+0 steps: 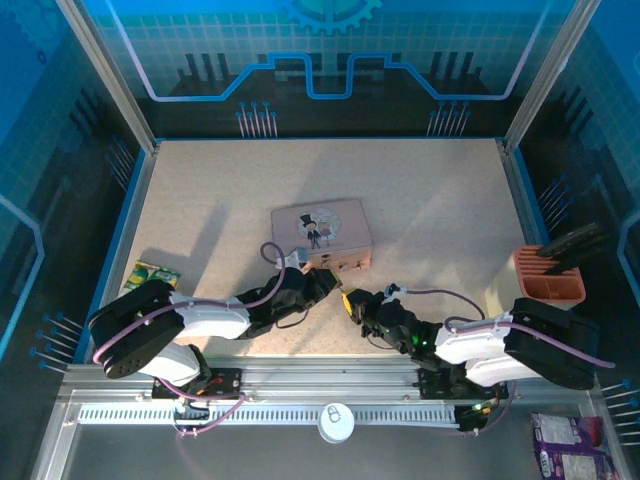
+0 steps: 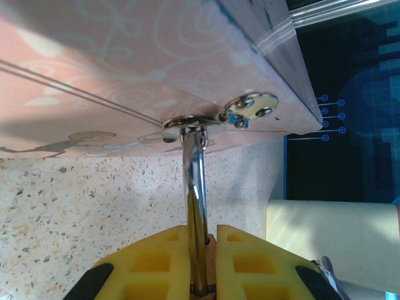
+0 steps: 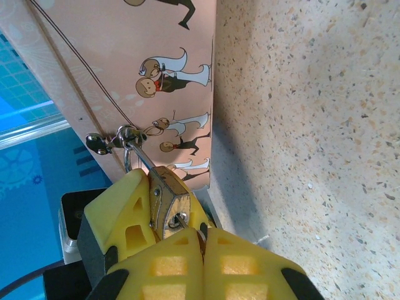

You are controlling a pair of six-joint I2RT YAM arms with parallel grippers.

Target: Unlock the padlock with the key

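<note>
**Left arm steadies the padlock with the key in it**

Top external: the pink tin sits mid-worktop. Both arms meet at its side facing the near edge, where the lock hangs.

Left wrist: the left end effector is clamped on the padlock body. The shackle is threaded through the tin's hasp, and the grip probably keeps the lock from swinging.

Right wrist: the right end effector is closed, apparently pinching the key. The key's tip sits in the lock's underside.
</note>
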